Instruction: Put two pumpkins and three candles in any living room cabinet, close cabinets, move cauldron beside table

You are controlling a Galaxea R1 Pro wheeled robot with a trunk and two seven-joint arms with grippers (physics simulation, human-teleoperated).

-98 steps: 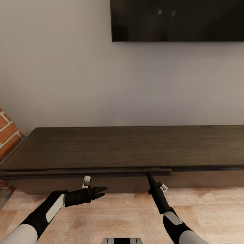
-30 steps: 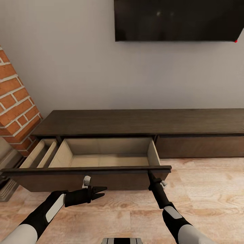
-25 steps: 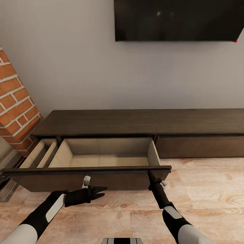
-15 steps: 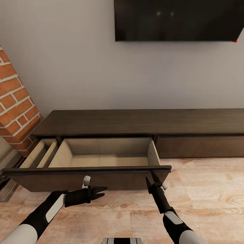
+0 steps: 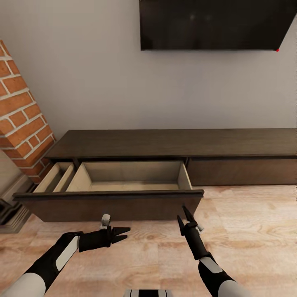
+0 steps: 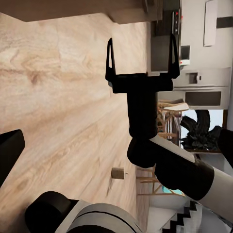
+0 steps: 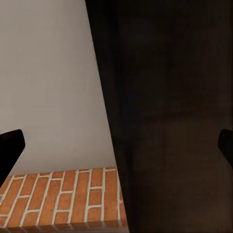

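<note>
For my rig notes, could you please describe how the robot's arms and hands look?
Both arms have glossy white shells over black joints and black forearms. The left hand is black with two thin pointed fingers and a small pale knob beside the wrist. The right hand matches it.

- Light wood-plank floor (image 5: 247, 231), pale grain with darker knots; runs under everything in the head view.
- Cabinet (image 5: 173, 142): long, low, dark brown, standing on the floor against the grey wall.
- Wide drawer (image 5: 123, 181) pulled out over the floor; pale inside, nothing in it. Its dark front (image 5: 107, 204) faces the camera.
- Narrower pale compartment (image 5: 53, 177) open just beside it, at the brick side.
- Brick column (image 5: 20, 123) meets the floor at the cabinet's left end.
</note>
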